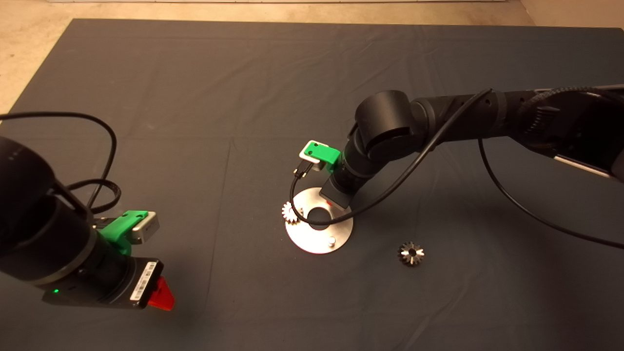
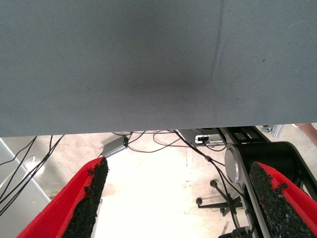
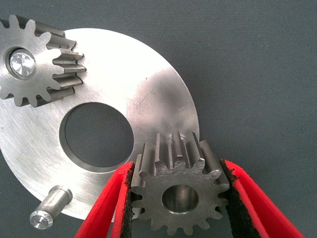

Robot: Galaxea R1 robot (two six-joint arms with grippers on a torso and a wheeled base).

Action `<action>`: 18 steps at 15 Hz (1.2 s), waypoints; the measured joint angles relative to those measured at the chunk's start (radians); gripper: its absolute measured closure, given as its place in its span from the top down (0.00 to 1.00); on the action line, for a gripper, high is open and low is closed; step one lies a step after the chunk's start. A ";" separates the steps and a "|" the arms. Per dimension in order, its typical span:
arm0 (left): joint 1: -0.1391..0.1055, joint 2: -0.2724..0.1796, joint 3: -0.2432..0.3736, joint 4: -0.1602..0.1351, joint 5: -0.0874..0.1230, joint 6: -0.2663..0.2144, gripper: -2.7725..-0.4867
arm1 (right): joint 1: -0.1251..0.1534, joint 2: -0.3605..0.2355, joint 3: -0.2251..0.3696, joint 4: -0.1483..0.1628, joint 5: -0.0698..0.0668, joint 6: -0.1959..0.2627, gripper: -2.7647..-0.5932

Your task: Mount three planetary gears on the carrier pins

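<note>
Over the silver plate (image 3: 163, 94): right gripper (image 3: 177, 198) clamps second gear (image 3: 176, 191), one gear (image 3: 37, 64) seated; next, align bore over hidden pin; left gripper (image 2: 181, 198) open, parked.

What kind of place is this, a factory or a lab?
Probably a robot test lab: a dark mat serves as the bench, loose cables trail on the concrete floor, and the right gripper holds one gear.

Overhead, the head camera looks down across the whole mat (image 1: 195, 97). Right wrist camera sits tight over the silver plate (image 3: 148, 89), shared with the head view. Left wrist camera faces the mat edge and floor.
</note>
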 joint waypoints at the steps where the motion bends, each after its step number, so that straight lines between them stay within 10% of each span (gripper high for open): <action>1: 0.000 0.000 0.000 0.000 0.000 0.000 0.68 | 0.000 -0.002 0.000 0.000 -0.003 0.000 0.22; 18: 0.000 0.000 0.000 0.000 0.000 0.000 0.68 | 0.000 -0.005 0.000 0.000 -0.012 -0.004 0.22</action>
